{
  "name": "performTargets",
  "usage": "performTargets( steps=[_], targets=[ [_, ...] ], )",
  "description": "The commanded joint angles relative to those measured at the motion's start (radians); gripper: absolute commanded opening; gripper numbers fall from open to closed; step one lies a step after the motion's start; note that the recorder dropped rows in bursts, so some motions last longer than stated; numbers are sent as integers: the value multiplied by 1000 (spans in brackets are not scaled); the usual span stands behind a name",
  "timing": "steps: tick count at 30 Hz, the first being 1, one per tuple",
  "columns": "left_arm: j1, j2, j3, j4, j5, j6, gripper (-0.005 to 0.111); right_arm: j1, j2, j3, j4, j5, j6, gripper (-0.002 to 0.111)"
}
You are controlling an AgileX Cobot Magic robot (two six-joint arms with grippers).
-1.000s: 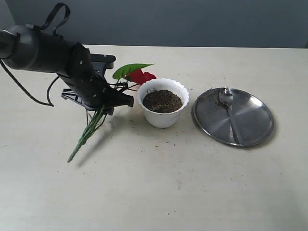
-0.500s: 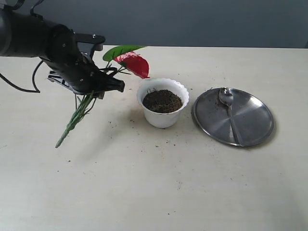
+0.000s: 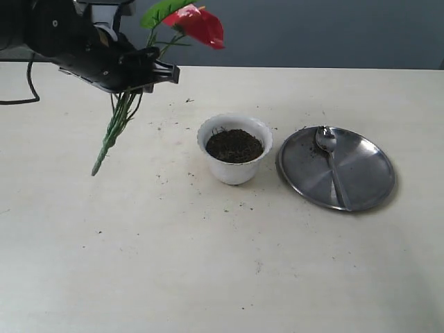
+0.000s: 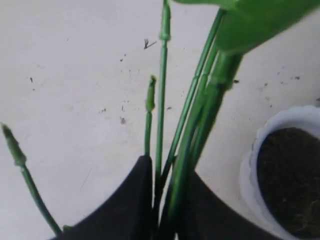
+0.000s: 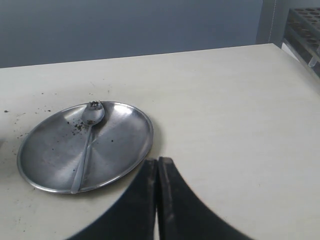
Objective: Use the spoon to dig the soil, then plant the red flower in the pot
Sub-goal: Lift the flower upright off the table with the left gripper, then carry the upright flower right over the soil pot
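The left gripper (image 3: 161,71) is clamping the green stems of the glossy red heart-shaped artificial flower (image 3: 201,25), holding it in the air beside the small white scalloped pot (image 3: 234,172), so the planting is not yet done. Digging is looking finished: dark crumbly soil (image 3: 234,146) is filling the pot, and the shiny silver spoon (image 3: 325,139) is lying on the round steel plate (image 3: 364,173). The right gripper (image 5: 158,167) is hanging closed and empty near the plate.

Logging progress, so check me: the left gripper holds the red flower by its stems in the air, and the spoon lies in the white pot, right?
Not quite: the spoon lies on the steel plate beside the pot, as the exterior view shows. The left gripper does hold the red flower up by its stems.
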Motion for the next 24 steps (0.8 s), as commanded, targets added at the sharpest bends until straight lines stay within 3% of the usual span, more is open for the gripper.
performTargets(
  steps=[1,7,9,14,24],
  targets=[
    [1,-46,2,-44,-61,4,0,4,-4,4,-1,-12,-4,0],
    [0,-90,2,-68,-131,41,0,4,-4,4,-1,-12,-4,0],
    [0,-95,2,-177,-155,202,0,4,-4,4,-1,-12,-4,0],
    [0,-95,2,-768,-166,861,0,4,-4,4,-3,-10,-4,0],
    [17,-91,2,-1456,-48,1610,0,4,-4,4,-3,-10,-4,0]
  ],
)
